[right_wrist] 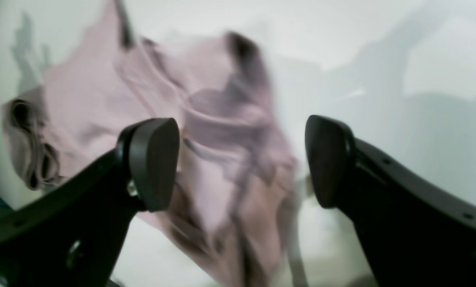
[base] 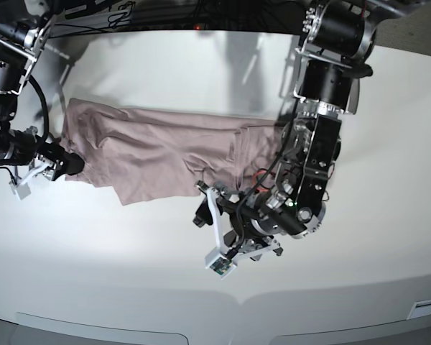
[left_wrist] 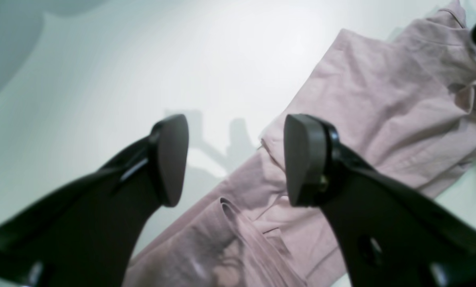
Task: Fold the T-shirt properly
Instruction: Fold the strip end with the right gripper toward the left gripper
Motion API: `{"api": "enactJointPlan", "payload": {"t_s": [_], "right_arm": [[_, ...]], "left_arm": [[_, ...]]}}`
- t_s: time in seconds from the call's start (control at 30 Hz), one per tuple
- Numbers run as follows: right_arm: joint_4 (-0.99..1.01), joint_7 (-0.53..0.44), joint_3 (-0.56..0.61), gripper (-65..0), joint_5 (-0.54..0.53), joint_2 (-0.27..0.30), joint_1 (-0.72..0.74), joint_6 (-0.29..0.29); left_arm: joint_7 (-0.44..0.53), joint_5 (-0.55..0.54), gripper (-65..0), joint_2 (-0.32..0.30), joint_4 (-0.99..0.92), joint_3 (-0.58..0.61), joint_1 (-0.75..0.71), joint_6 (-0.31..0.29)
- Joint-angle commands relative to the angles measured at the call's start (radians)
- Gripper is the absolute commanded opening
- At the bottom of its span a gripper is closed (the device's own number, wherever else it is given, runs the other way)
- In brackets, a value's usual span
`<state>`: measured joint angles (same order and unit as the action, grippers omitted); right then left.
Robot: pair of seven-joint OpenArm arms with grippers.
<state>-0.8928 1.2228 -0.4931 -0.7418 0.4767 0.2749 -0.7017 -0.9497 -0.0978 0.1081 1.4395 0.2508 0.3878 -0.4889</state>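
Pink cloth is spread across the middle of the white counter [base: 388, 144]. It is the T-shirt [base: 158, 147], and it lies long and low, running from the left side of the counter toward the right side, a bit nearer the far edge than the near edge. It is bunched and wrinkled, not flat, so I think the folding has hardly begun. The left claw [left_wrist: 236, 159] hangs near the shirt's middle, on the side closer to the near edge of the counter. Its two black fingers [left_wrist: 172, 159] stand partly apart with nothing between them, and the shirt stretches away from it toward the far left. The right claw [right_wrist: 241, 159] is at the shirt's left end, close to the left edge of the counter. Its fingers are wide apart, with nothing pinched between them. Its camera shows crumpled pink folds right under it, though that picture is blurry. From across the room its tip seems to be right at the cloth, but I cannot tell if it touches. So the right arm has one end of the long shirt close by, and the left arm is nearer to the middle. I think the next job is for the right claw to pinch its own end, so the shirt can be pulled smooth along its length.
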Motion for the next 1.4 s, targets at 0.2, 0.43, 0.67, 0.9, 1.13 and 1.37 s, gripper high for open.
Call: {"api": "enactJointPlan", "payload": {"t_s": [0.2, 0.43, 0.67, 0.9, 1.13, 1.37], "right_arm": [[0.001, 0.173, 0.002, -16.7, -0.092, -0.020, 0.002, 0.004], [0.001, 0.173, 0.002, -16.7, -0.160, 0.011, -0.006, 0.004], [0.001, 0.173, 0.002, -16.7, -0.161, 0.019, -0.006, 0.004], [0.001, 0.173, 0.002, -26.9, -0.160, 0.019, -0.006, 0.004], [0.001, 0.173, 0.002, -65.0, -0.161, 0.019, -0.004, 0.004], [0.001, 0.173, 0.002, -65.0, -0.169, 0.019, 0.013, 0.004]], "left_arm": [[-0.003, -0.011, -28.1, 0.005, 0.017, -0.001, 0.025, 0.003], [-0.003, -0.011, -28.1, 0.005, 0.017, 0.000, 0.025, 0.004], [-0.003, -0.011, -28.1, 0.005, 0.017, -0.001, 0.025, 0.004], [-0.007, -0.011, -28.1, 0.005, 0.017, 0.000, 0.025, 0.003], [-0.121, -0.038, -28.1, 0.005, 0.017, 0.000, 0.025, 0.047], [-0.231, -0.085, -28.1, -0.046, 0.017, 0.000, -0.058, 0.055]]}}
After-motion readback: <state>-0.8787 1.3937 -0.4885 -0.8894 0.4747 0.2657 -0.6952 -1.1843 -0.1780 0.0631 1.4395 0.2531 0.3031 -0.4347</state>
